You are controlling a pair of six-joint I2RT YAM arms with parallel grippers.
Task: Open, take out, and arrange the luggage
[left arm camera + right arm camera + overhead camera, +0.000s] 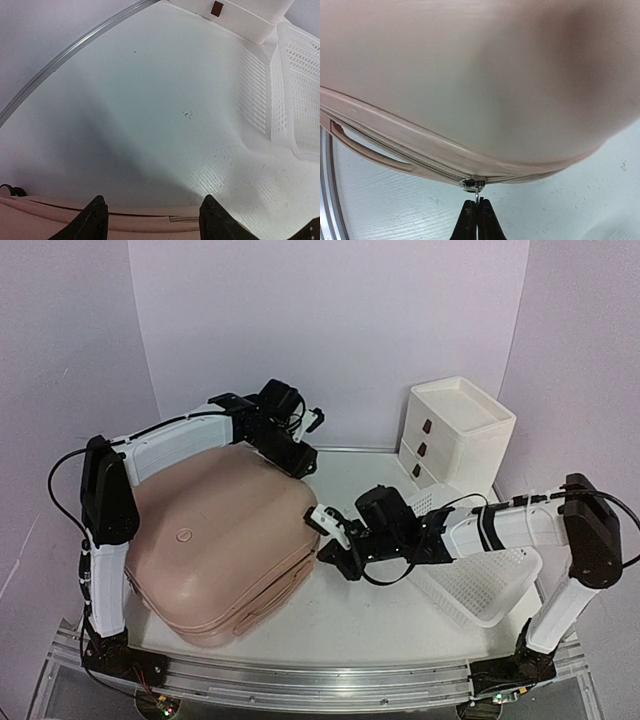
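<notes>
Pinching the zipper pull [472, 184] at 3 o'clock on the luggage [225, 540], which fills the table's [390, 615] 9 o'clock side, the right gripper [477, 202] readies unzipping; the left gripper [152, 202] hovers, jaws apart, at 1 o'clock.

left arm [165, 440]: upper link upright from base, forearm stretched toward right, wrist tipped down
left gripper [152, 220]: fingers well apart, tips pointing down
right arm [520, 525]: elbow raised at right, forearm running low toward left
right gripper [477, 205]: fingers pressed together, pinching zipper pull [473, 185] at tips
</notes>
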